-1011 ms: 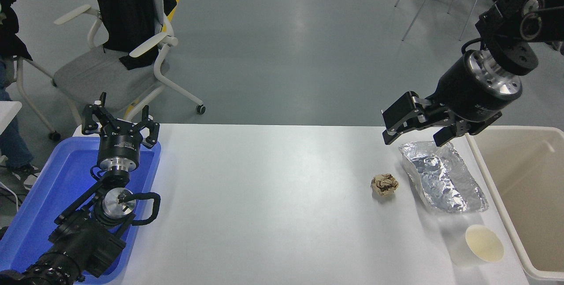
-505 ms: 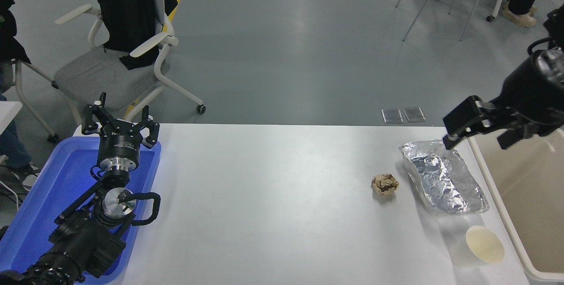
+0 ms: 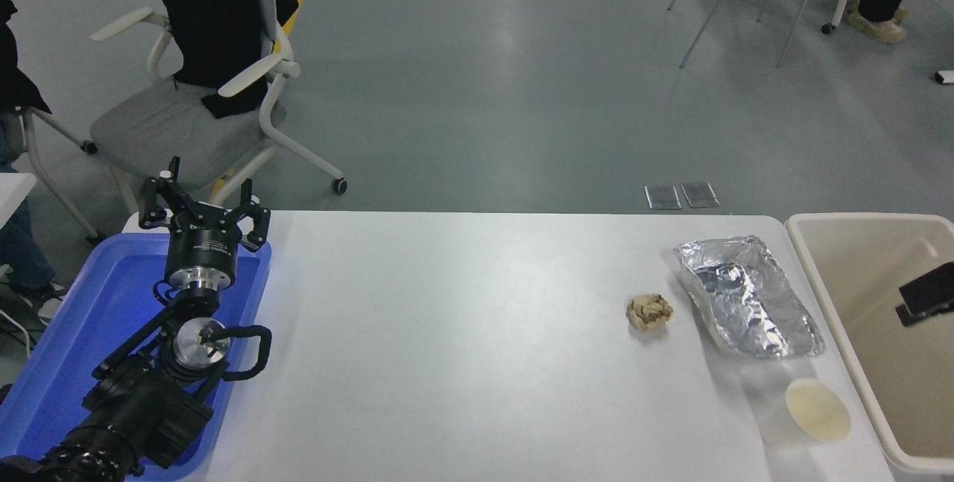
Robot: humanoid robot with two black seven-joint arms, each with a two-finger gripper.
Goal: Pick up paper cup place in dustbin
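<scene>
Paper cup (image 3: 812,413), plain white with cream inside, stands upright at tabletop's near right corner beside dustbin (image 3: 823,296); right gripper (image 3: 926,293) barely visible, state unclear; left gripper (image 3: 205,210) spread.

Foil tray (image 3: 747,297) — paper ball (image 3: 650,311) beside

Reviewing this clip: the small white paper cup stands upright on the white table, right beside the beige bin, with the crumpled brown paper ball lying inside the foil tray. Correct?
Not quite. In the head view the crumpled brown paper ball lies on the white table, left of the crinkled silver foil tray, not inside it. The rest holds.
</scene>
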